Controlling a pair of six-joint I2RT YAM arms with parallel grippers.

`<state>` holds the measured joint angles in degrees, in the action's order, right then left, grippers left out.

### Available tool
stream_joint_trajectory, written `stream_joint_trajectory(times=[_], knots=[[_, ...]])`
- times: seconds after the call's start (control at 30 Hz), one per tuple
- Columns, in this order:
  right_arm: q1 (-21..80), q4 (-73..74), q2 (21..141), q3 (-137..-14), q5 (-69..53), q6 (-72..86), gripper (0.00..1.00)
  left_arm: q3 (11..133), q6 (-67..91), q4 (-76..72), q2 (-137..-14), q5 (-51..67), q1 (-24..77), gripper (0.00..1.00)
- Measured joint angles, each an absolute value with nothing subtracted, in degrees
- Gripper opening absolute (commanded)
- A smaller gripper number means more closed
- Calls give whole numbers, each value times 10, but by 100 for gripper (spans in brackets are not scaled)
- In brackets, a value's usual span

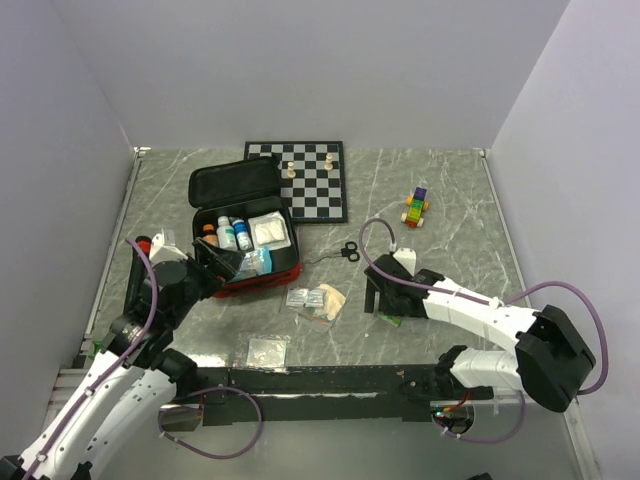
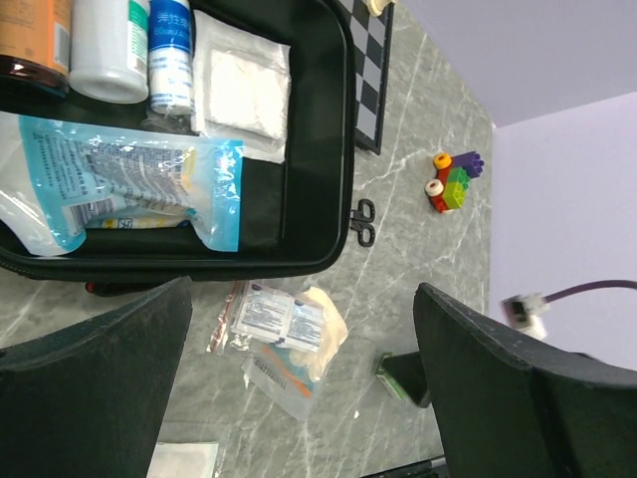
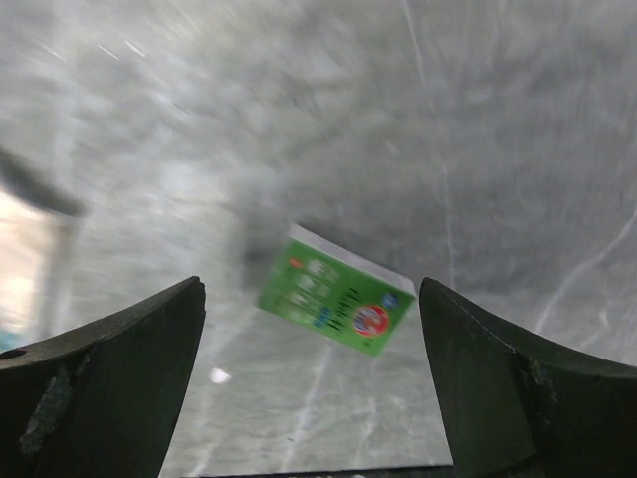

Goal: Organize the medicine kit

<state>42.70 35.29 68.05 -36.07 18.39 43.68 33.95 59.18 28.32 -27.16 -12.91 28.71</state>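
Medicine kit (image 1: 235,183) beside chessboard (image 1: 315,192), scissors (image 1: 348,251) near

The top camera looks down from above and behind my bases. It is far off and takes in the whole table (image 1: 450,200), with the medicine kit (image 1: 236,186) left of the middle. My left wrist camera is close over the left side of the kit and looks past my left fingers (image 2: 90,388). It shares the kit, the packets (image 2: 284,324) just beside it and the scissors (image 2: 363,221) with the top view. My right wrist camera is well to the right of the kit, very near the table and blurred. It faces the green box (image 3: 336,291) between my right fingers (image 3: 100,383), and the top view shows this box too.
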Motion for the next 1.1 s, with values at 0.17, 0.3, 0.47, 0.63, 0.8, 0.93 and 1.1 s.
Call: stream_joint_trajectory(times=[0.17,0.3,0.47,0.63,0.8,0.93,1.1], knots=[[427,370,681,-331,166,457,88,336,592,272,-271,-123,287,96],[427,370,681,-326,149,462,81,332,592,272,-272,-118,287,96],[436,353,682,-324,113,469,80,330,592,269,-273,-115,287,96],[475,349,712,-340,113,468,81,330,592,268,-273,-112,287,96],[522,341,743,-374,98,466,81,326,592,264,-273,-105,287,96],[538,354,741,-408,104,465,82,316,592,264,-274,-103,287,96],[516,381,716,-420,129,458,83,314,593,263,-273,-103,287,96]])
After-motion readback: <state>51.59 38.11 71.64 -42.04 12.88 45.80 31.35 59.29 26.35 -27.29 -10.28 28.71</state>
